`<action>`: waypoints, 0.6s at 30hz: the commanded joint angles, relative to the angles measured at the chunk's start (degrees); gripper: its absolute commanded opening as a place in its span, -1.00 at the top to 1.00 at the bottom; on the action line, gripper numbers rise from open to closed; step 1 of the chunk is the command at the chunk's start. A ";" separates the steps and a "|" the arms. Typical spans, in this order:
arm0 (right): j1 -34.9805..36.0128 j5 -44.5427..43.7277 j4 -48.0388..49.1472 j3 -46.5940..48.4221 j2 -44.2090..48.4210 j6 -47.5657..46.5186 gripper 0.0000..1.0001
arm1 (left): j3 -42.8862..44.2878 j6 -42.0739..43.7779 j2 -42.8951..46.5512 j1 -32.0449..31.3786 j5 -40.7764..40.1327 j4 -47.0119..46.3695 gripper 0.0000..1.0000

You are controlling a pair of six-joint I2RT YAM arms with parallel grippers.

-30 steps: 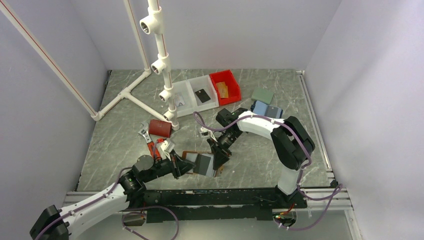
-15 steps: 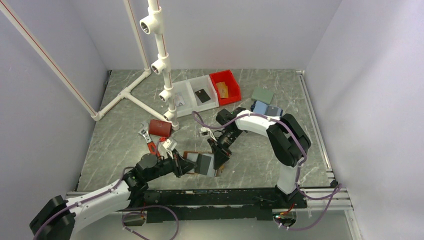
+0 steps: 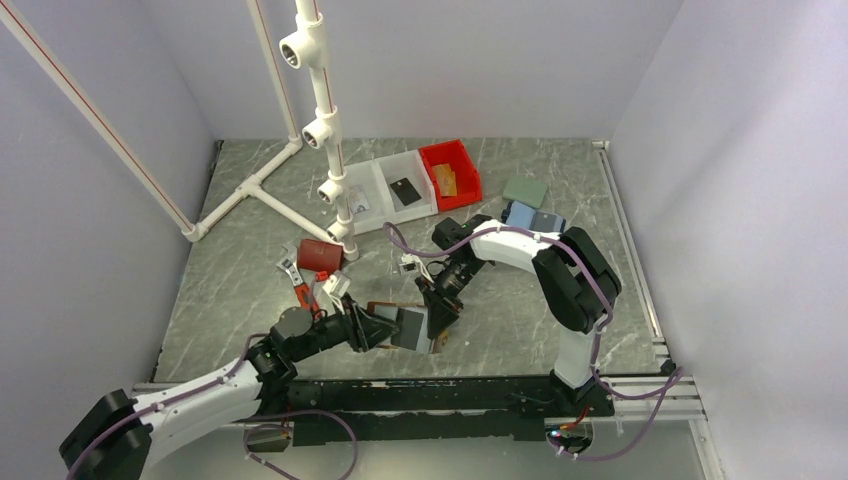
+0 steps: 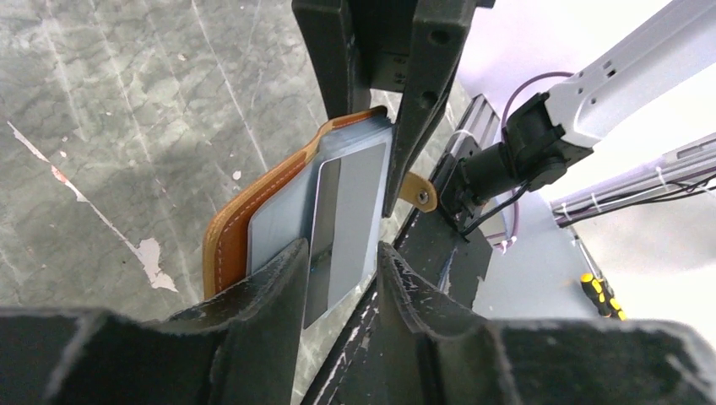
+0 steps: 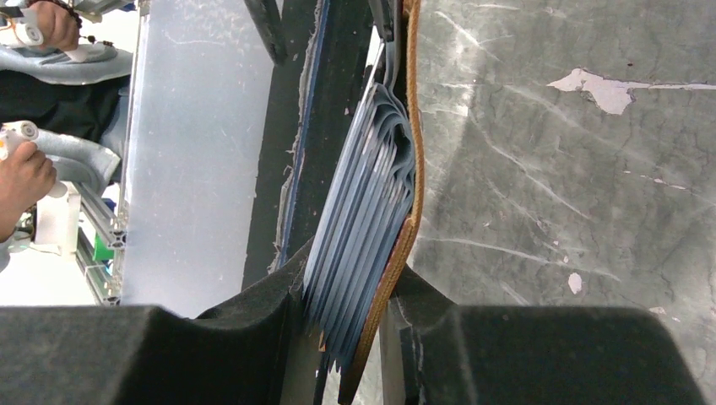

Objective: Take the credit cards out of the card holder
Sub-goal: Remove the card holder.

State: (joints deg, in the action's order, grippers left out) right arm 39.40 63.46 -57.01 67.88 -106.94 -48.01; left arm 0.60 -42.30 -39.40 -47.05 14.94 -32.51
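Risk, left grip: The left gripper (image 4: pixel 342 253) has its two fingers a narrow gap apart, with the near end of the pale grey plastic card (image 4: pixel 350 198) lying between them. The wrist view shows the card's face rather than its edge, so it cannot be told whether the pads actually bite. If they only flank it, a pull toward 8 o'clock would likely slip off and leave the card in its slot.

Risk, card: The card's far part sits inside a pocket. A pull off the slot's line could bend or jam it.

Risk, holder: The brown leather folding card holder (image 4: pixel 221 245) sits at the 6 o'clock edge of the grey marbled tabletop (image 3: pixel 250 290), just beside the black front rail (image 3: pixel 450 395). Whether it touches the surface cannot be told. A card coming free suddenly could drop over that edge.

Risk, right grip: The right gripper (image 5: pixel 350 291) is clamped across the card holder's leather back and its stacked pale blue-grey layers (image 5: pixel 363 211). That squeeze may pinch the pockets shut. The whole card holder could then be dragged from the jaws rather than giving up the card.

Pose, left arm: It lies low along the near edge and reaches toward 2 o'clock, with its fingers at the card holder's 9 o'clock side.

Pose, right arm: The elbow is raised, the forearm runs toward 10 o'clock, and the wrist folds down toward 7 o'clock onto the card holder's 3 o'clock side.
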 commanded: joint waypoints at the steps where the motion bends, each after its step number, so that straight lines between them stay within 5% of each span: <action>1: -0.10 3.59 -1.70 1.81 0.59 -1.83 1.00 | -2.62 -1.21 3.44 0.38 -1.49 1.97 0.15; 18: -0.03 6.35 -6.30 2.96 0.69 -6.37 1.00 | -1.67 -1.75 -2.52 0.47 1.39 -1.84 0.08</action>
State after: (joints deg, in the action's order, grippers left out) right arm 39.18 63.55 -60.60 68.49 -106.94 -51.09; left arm 0.60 -44.29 -40.07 -46.92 15.86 -31.79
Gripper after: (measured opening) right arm 0.282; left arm 0.454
